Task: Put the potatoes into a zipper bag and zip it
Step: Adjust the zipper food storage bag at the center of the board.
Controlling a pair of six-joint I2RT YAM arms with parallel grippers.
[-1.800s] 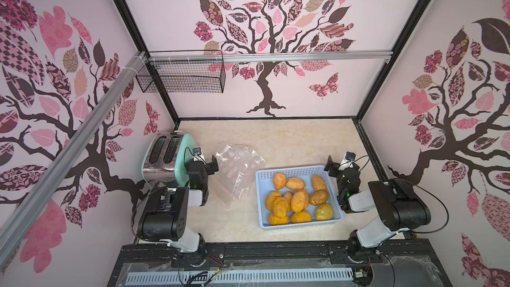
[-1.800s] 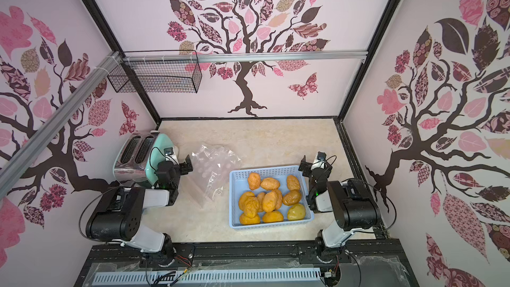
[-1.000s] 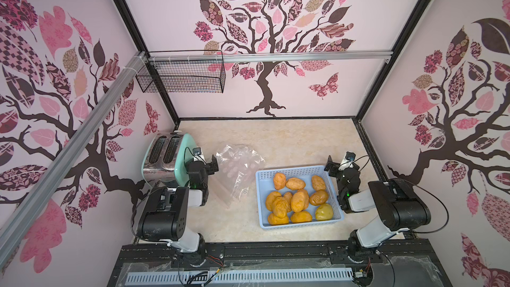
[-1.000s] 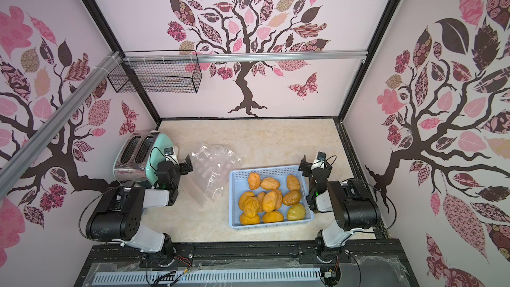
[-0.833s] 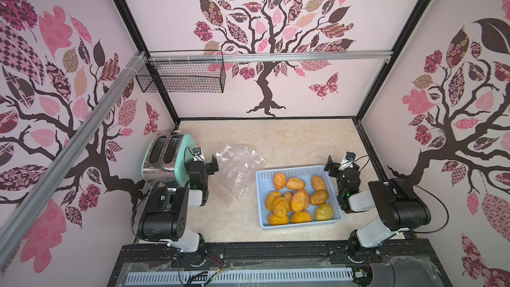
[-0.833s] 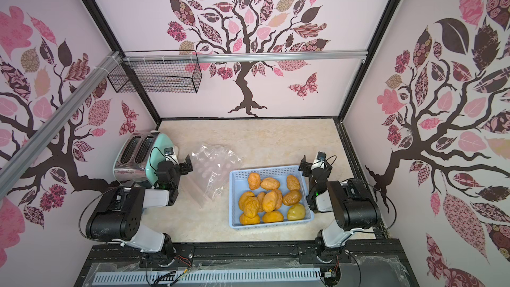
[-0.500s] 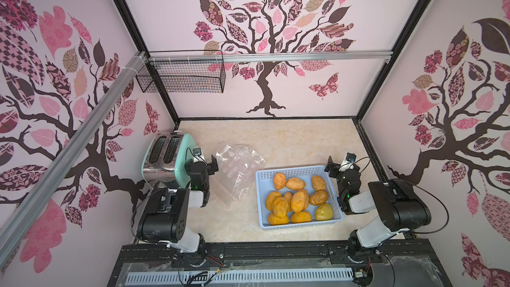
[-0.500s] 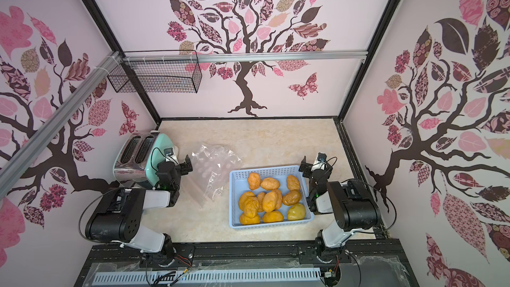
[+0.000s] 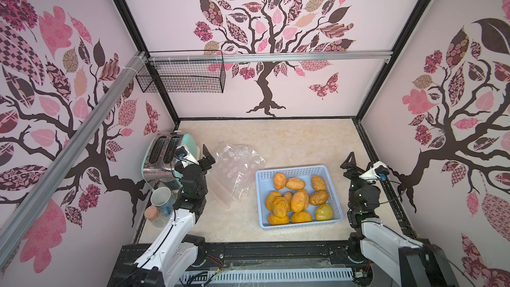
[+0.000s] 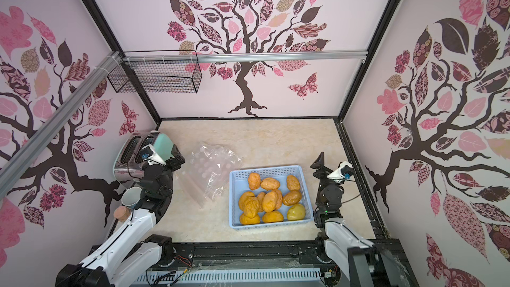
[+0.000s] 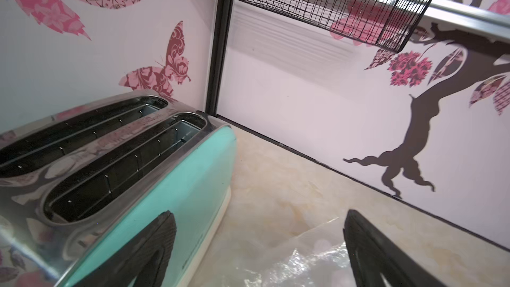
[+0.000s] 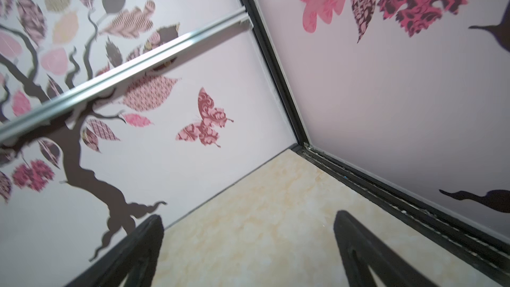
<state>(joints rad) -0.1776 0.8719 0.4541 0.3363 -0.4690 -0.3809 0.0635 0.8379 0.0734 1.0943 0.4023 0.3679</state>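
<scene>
Several orange-brown potatoes (image 9: 299, 198) (image 10: 271, 198), with one yellow-green among them, lie piled in a blue basket (image 9: 292, 168) (image 10: 266, 171). Left of it the clear zipper bag (image 9: 237, 168) (image 10: 211, 171) lies crumpled and empty on the table. My left gripper (image 9: 197, 154) (image 10: 171, 157) (image 11: 259, 212) hovers open between the toaster and the bag's left edge, nothing between its fingers. Right of the basket my right gripper (image 9: 358, 161) (image 10: 329, 161) (image 12: 248, 214) is open over bare table, pointing at the back right corner.
A teal and chrome toaster (image 9: 162, 155) (image 11: 138, 175) stands by the left wall, close to my left fingers. In front of it are a white cup (image 9: 161, 198) and a clear jar with a pinkish round lid (image 9: 151, 212). A wire basket (image 9: 182, 75) hangs on the back rail.
Both arms' elbows have dropped back toward the front rail, uncovering the cup and the jar. The right gripper has shifted slightly right. Both grippers stay open.
</scene>
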